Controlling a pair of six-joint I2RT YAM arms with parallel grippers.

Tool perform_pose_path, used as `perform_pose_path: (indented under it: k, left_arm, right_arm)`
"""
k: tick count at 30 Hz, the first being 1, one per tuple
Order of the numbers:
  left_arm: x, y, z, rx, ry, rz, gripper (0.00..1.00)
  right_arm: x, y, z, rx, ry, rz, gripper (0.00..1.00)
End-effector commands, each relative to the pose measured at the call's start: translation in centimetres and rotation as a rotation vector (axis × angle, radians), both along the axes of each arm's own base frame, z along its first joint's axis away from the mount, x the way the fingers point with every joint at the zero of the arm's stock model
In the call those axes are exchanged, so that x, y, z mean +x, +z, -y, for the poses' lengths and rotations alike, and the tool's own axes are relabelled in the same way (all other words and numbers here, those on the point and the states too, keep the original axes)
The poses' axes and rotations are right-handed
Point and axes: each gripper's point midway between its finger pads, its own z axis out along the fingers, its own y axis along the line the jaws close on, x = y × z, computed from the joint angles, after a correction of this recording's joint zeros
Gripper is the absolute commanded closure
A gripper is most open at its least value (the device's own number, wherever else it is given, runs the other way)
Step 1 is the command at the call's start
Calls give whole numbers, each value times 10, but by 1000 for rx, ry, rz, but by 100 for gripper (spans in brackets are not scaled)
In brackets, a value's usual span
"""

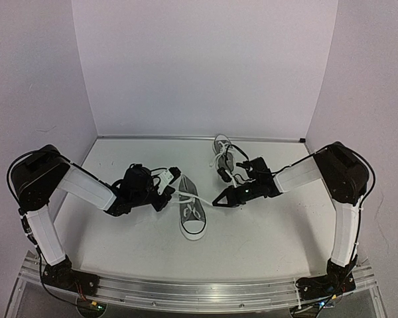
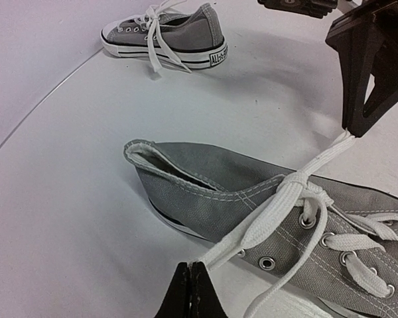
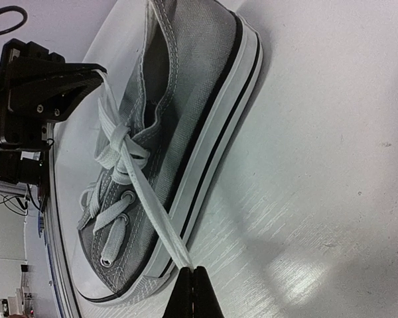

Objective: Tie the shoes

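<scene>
Shoe (image 1: 192, 213) sits on the table (image 1: 272, 232); left gripper (image 2: 190, 289) and right gripper (image 3: 193, 289) each pinch a lace (image 2: 265, 218) end, half-knot (image 2: 296, 181) cinched. Pull harder and I'd guess it skids, tips, or lace slips.

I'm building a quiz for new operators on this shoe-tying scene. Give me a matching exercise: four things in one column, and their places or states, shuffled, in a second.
Things
1. near shoe
2. far shoe
3. near shoe's lace
4. left claw

Places or states
a. shut on a lace end
b. farthest back on the table, nothing gripping it
c. toe cap pointing to the near edge
d. knotted once, ends pulled straight out sideways

Pairs: 1-c, 2-b, 3-d, 4-a
</scene>
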Motion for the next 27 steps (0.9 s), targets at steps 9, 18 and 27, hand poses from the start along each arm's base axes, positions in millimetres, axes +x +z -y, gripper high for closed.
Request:
perform_pose_path:
  k: [9, 18, 27]
  left_arm:
    - [1, 19, -6, -65, 15, -58, 62]
    - [-38, 27, -18, -82, -50, -168, 56]
    - [-56, 12, 4, -69, -199, -292, 51]
  right_arm:
    - [-4, 32, -24, 60, 62, 6, 89]
    - [2, 39, -19, 54, 33, 29, 67]
    - [8, 37, -11, 78, -4, -37, 33]
